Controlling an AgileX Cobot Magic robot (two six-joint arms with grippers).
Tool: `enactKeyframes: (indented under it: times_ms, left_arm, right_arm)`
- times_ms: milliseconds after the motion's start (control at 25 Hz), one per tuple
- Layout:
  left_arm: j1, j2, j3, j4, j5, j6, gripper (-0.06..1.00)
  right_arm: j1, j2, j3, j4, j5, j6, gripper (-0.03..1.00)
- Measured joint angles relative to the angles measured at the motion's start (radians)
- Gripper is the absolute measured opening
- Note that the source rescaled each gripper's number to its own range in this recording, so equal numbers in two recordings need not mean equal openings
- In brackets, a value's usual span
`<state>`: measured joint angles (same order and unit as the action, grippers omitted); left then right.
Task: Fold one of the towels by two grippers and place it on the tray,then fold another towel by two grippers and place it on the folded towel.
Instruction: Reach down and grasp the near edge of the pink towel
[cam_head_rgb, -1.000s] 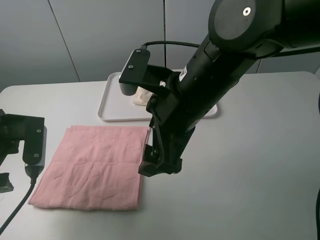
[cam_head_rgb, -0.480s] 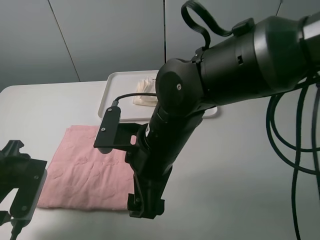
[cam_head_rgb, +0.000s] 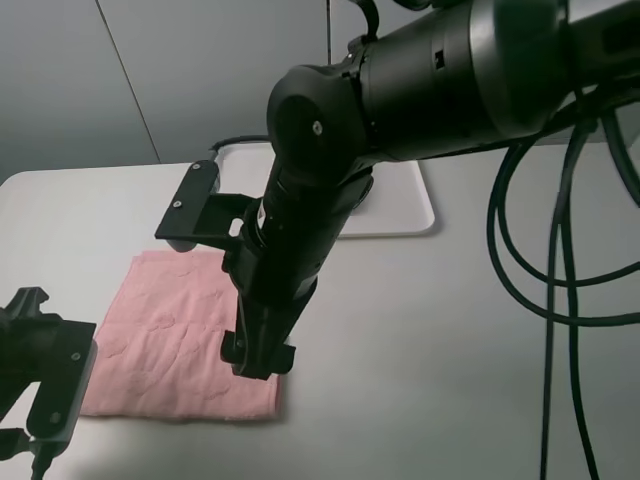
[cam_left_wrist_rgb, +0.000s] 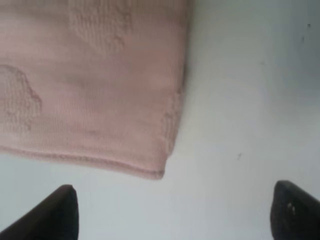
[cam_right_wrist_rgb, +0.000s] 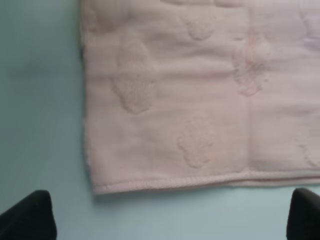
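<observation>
Versus half a second back: right pincer (cam_head_rgb: 258, 357) has been shifted from off the pink towel's (cam_head_rgb: 165, 335) near right corner to above its right edge; more of the tray (cam_head_rgb: 408, 205) is now covered by the right arm, and the cream towel seen on it earlier is hidden; left pincer (cam_left_wrist_rgb: 175, 215) is hardly moved.

Right pincer: jaws spread wide, nothing between them; pink towel lies flat on the worktop (cam_head_rgb: 460, 350) directly under and ahead of it; in the right wrist view a hemmed edge runs across the gap between the fingertips (cam_right_wrist_rgb: 27, 215), the towel corner nearer one of them; contact with the cloth cannot be told.

Left pincer: jaws likewise wide apart, empty; the towel's other near corner lies just ahead of it, between the fingertips (cam_left_wrist_rgb: 55, 215) and clear of both.

Tray lies beyond the towel, behind the right arm.

Towel outline looks near square, so the long axis cannot be told; its edges run roughly square to the worktop's edges; embossed face is up.
</observation>
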<state>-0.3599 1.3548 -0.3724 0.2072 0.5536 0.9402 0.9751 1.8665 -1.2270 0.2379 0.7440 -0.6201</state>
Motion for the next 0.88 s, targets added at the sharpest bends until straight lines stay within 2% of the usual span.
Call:
enactKeyframes:
  times_ms: [360,880]
  left_arm:
    - [0.0,0.037,0.0,-0.018,-0.101,0.0,0.98]
    - [0.0,0.18,-0.048,-0.009,-0.132,-0.037,0.98]
  right_arm:
    - [0.017,0.088,-0.013,-0.015,0.065,0.027,1.0]
    - [0.021,0.115,-0.013,-0.017,0.064,0.029,1.0]
